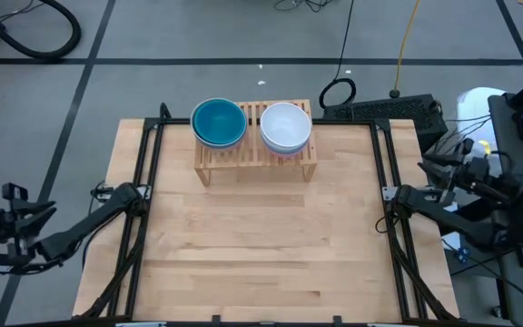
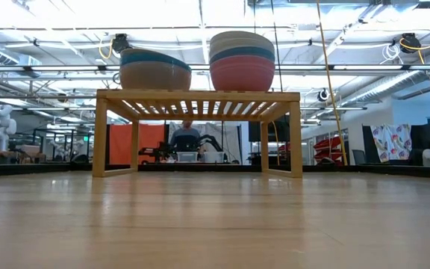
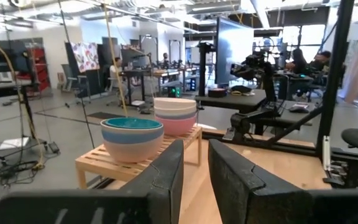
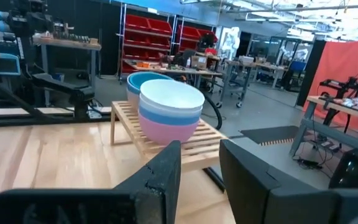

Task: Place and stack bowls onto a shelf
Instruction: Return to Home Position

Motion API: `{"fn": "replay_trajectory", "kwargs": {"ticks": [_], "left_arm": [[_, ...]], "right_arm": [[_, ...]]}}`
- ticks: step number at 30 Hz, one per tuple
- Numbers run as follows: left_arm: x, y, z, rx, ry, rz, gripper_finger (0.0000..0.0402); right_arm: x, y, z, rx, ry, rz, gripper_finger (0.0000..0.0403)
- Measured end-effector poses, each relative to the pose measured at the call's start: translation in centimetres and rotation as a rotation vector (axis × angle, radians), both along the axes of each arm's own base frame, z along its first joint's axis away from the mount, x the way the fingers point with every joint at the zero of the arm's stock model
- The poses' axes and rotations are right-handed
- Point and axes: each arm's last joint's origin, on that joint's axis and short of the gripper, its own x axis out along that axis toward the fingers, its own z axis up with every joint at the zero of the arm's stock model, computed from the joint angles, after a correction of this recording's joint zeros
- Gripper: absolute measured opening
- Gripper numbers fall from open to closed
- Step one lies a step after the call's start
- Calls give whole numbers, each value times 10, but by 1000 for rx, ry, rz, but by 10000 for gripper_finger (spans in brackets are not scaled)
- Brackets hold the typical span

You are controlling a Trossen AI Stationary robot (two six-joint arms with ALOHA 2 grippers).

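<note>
The shelf (image 1: 254,156), a low light-wood slatted rack, stands on its short legs at the middle of the table's far edge. Two stacks of bowls rest with their bases on its slats. The left stack (image 1: 218,123) has a teal bowl on top and a grey-beige one lowest (image 2: 155,77). The right stack (image 1: 286,127) has a white bowl on top and a pink one lowest (image 2: 242,75). My left gripper (image 3: 195,150) is held off the table's left edge, open, pointing level toward the shelf. My right gripper (image 4: 201,150) is open at the right edge, also facing the shelf.
Black frame rails run along the table's left side (image 1: 148,173) and right side (image 1: 387,182). A dark case (image 1: 393,111) lies behind the far right corner. The wooden tabletop (image 1: 261,254) stretches from the shelf to the near edge. People sit far off in the room.
</note>
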Motion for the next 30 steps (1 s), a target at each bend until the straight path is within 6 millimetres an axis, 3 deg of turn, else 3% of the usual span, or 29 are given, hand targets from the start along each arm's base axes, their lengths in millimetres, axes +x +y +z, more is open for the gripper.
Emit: {"fn": "replay_trajectory", "kwargs": {"ticks": [4,15,25,30], "left_arm": [[0,-9,-13,15,-12,27,81],[7,-13,-12,68,12,63,81],[32,11,-16,-6,118,68,81],[49,26,-13,42,148,84,81]], "right_arm": [[6,-4,-11,27,2,0,105],[35,-19,-23,-40,13,3,105],[65,-36,-35,-147,-61,-1,105],[74,-41,-45,-138,-55,0,105]]}}
